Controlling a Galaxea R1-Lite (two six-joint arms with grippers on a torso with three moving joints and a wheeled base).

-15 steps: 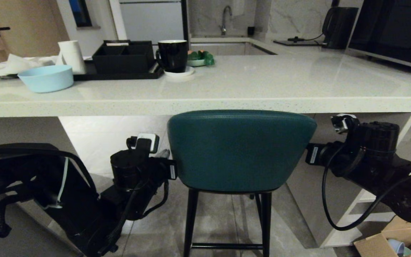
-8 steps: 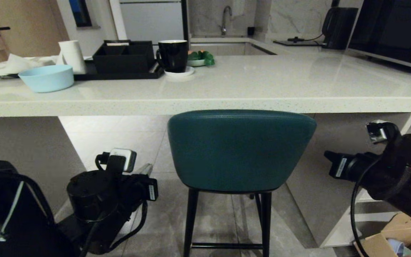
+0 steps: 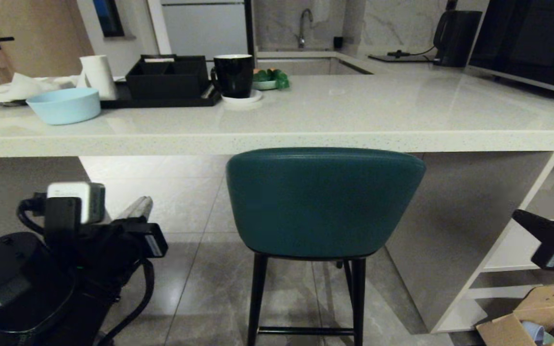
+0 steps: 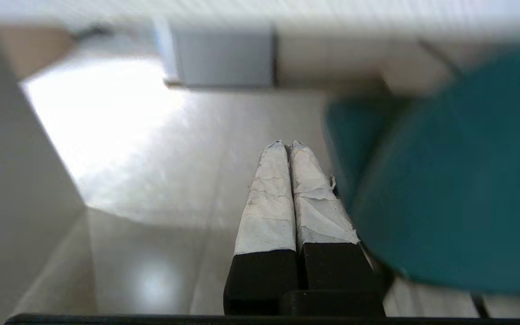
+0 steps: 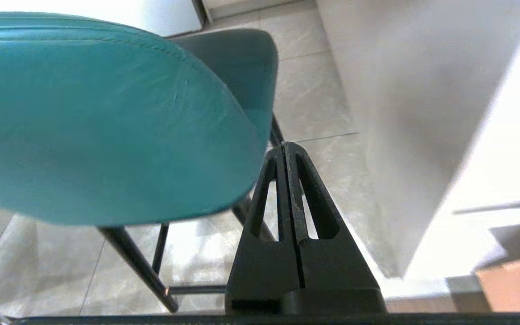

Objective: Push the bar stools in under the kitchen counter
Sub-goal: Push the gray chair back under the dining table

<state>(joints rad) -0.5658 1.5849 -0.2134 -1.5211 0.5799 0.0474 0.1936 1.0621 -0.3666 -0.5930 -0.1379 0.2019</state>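
The teal stool (image 3: 325, 202) stands tucked against the counter (image 3: 277, 139) edge, between the two claws and touching neither. The left claw (image 4: 287, 145), off the stool's left side, is pressed shut on nothing. The right claw (image 5: 285, 145), off its right side, is likewise closed and empty.

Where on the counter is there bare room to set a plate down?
The kitchen counter is bare from the black mug across to the oven. Its left end is crowded: blue bowl, black tray, paper roll.
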